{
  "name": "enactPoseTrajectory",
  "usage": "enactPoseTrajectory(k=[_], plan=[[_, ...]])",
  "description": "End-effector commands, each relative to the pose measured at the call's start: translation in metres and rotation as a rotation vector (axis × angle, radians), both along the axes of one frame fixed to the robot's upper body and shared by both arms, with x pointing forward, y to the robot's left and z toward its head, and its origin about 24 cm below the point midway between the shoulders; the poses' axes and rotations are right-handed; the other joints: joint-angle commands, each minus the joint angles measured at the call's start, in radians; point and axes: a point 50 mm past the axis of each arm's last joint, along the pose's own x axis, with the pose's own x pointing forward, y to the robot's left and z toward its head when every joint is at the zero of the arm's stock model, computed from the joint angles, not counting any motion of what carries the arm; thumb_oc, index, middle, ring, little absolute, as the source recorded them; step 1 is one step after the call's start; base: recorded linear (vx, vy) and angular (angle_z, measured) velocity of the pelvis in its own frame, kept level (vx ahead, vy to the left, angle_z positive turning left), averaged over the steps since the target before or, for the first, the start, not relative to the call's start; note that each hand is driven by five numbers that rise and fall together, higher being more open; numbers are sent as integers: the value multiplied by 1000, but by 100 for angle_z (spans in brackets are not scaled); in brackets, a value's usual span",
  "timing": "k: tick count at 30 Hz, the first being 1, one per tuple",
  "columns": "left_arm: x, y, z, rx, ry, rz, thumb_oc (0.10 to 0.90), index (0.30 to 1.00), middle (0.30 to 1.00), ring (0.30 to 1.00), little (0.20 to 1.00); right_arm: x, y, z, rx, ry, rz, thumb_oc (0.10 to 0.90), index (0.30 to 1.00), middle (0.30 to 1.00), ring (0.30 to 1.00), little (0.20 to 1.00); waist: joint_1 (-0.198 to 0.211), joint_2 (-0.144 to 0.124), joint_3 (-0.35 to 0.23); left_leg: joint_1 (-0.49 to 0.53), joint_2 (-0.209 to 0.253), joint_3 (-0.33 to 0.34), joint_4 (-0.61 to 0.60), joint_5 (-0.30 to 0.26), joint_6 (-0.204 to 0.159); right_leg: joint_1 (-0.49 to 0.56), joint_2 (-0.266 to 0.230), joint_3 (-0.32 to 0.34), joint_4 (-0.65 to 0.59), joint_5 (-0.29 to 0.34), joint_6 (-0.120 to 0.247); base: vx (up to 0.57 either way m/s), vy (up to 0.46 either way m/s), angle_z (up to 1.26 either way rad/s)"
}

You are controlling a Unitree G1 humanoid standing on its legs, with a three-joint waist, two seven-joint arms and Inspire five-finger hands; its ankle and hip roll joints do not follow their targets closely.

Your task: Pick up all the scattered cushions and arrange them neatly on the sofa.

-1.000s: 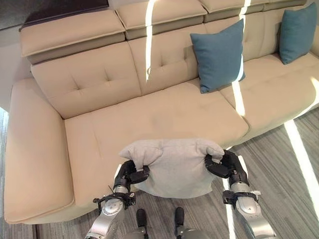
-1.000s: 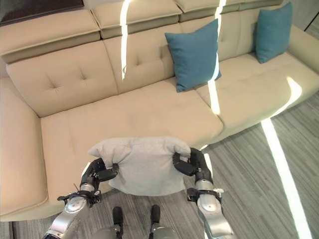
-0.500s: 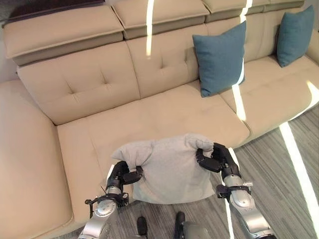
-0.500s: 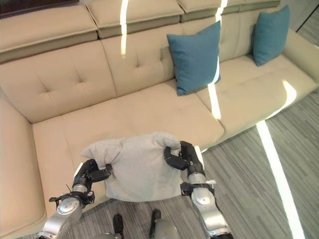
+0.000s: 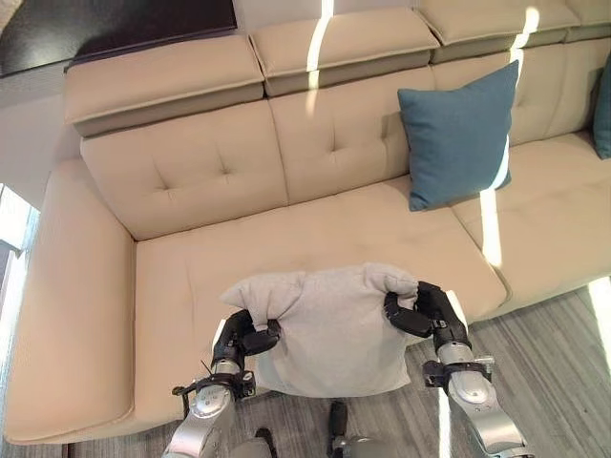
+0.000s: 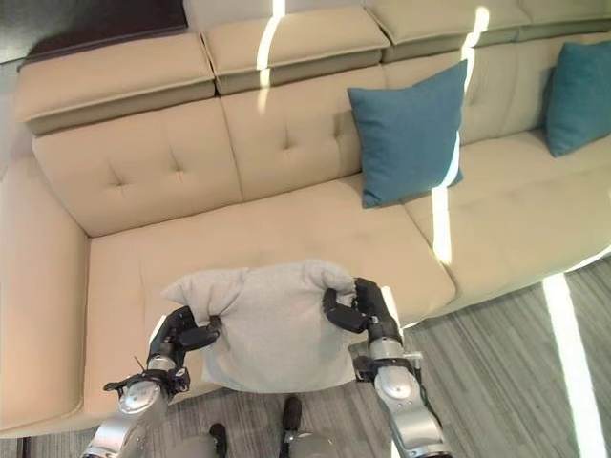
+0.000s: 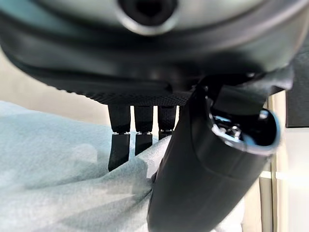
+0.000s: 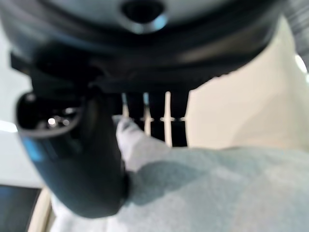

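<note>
Second teal cushion (image 5: 603, 113) cut by the picture's right edge, sofa (image 5: 239, 239) running past both side edges, grey cushion (image 5: 329, 324) hiding the seat's front edge, its lower corners hanging in view, left hand (image 5: 246, 336) fingers buried in fabric

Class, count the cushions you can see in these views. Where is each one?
3. Grey cushion held by both hands; teal cushion against the sofa back; another teal cushion at the right edge.
</note>
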Motion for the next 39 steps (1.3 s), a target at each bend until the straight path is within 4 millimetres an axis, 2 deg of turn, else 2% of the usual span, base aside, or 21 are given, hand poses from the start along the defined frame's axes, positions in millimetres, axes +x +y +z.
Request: enactPoseTrajectory(k=[1,4,6,11,14,15,16,18,19,20,23,26,27,30,36,38,39], plan=[[28,-17,58,-28,-325,-108,400,300,300,300,300,17,9,55,44,-309,47,400,300,300,300,300,4,-46,-94,-21,-24,33,-79,-34,18,57,-26,75,19,-107,136,165,27,52],[27,-17,58,-23,-324,-109,400,300,300,300,300,17,9,54,54,-308,36,400,300,300,300,300,18,-35,-87,-65,-31,26,-145,40,0,83,-5,80,22,-135,135,182,49,16],[25,-15,58,-24,-326,-103,400,300,300,300,300,16,11,55,47,-311,44,400,300,300,300,300,20,-31,-100,-35,-29,32,-196,34,6,93,0,85,28,-150,138,242,117,-14],[24,-12,61,-10,-337,-102,400,300,300,300,300,19,18,56,52,-319,64,400,300,300,300,300,35,-44,-125,20,-51,28,-210,10,33,108,-22,100,83,-173,149,174,116,-25],[26,-10,65,-2,-352,-96,400,300,300,300,300,21,22,57,55,-325,76,400,300,300,300,300,46,-45,-126,56,-69,42,-215,-23,64,80,-57,107,199,-171,180,121,165,-5],[26,-9,66,3,-356,-98,400,300,300,300,300,21,24,58,53,-326,82,400,300,300,300,300,45,-45,-121,69,-74,45,-215,-31,76,55,-74,111,263,-150,198,94,211,-12],[26,-6,67,10,-360,-87,400,300,300,300,300,22,26,59,59,-329,87,400,300,300,300,300,37,-38,-102,84,-74,36,-215,-34,91,-5,-84,127,388,-101,215,58,152,-7],[27,-4,69,16,-371,-83,400,300,300,300,300,22,26,59,65,-332,84,400,300,300,300,300,30,-33,-92,87,-75,29,-213,-40,97,-41,-85,143,443,-91,224,60,97,6],[29,-4,72,21,-385,-80,400,300,300,300,300,22,27,60,71,-338,80,400,300,300,300,300,23,-25,-89,100,-78,15,-216,-49,101,-72,-82,172,454,-93,216,84,65,20],[29,-4,72,21,-385,-80,400,300,300,300,300,22,27,60,71,-338,80,400,300,300,300,300,23,-25,-89,101,-78,14,-216,-50,100,-72,-82,172,455,-93,216,123,31,33],[31,-4,78,19,-414,-74,400,300,300,300,300,21,23,59,60,-338,61,400,300,300,300,300,5,-19,-92,122,-86,-17,-225,-64,94,-93,-73,221,334,-110,203,129,-24,32],[33,-5,82,15,-438,-72,400,300,300,300,300,21,20,59,54,-340,49,400,300,300,300,300,-14,-29,-91,145,-104,-43,-225,-83,88,-106,-71,265,177,-72,209,147,-53,31],[36,-2,87,21,-458,-58,400,300,300,300,300,22,19,59,58,-345,43,400,300,300,300,300,-13,-34,-94,146,-105,-44,-222,-88,85,-96,-79,261,152,-63,222,108,-63,35],[36,-3,91,14,-479,-53,400,300,300,300,300,23,18,62,51,-350,41,400,300,300,300,300,-8,-41,-106,163,-105,-45,-239,-86,78,-68,-84,243,111,-41,218,100,-86,39],[42,-4,112,8,-572,-34,400,300,300,300,300,27,14,72,29,-391,32,400,300,300,300,300,-2,-32,-140,191,-91,-53,-314,-56,60,-17,-73,214,35,-37,210,108,-99,3],[54,-6,138,11,-685,-10,400,300,300,300,300,38,18,89,25,-463,39,400,300,300,300,300,5,-19,-155,201,-81,-61,-361,-31,46,15,-63,194,-16,-40,203,104,-113,13],[54,-6,139,11,-686,-10,400,300,300,300,300,39,19,89,24,-464,39,400,300,300,300,300,4,-19,-153,201,-81,-62,-361,-31,45,17,-63,192,-17,-39,203,62,-74,18]])
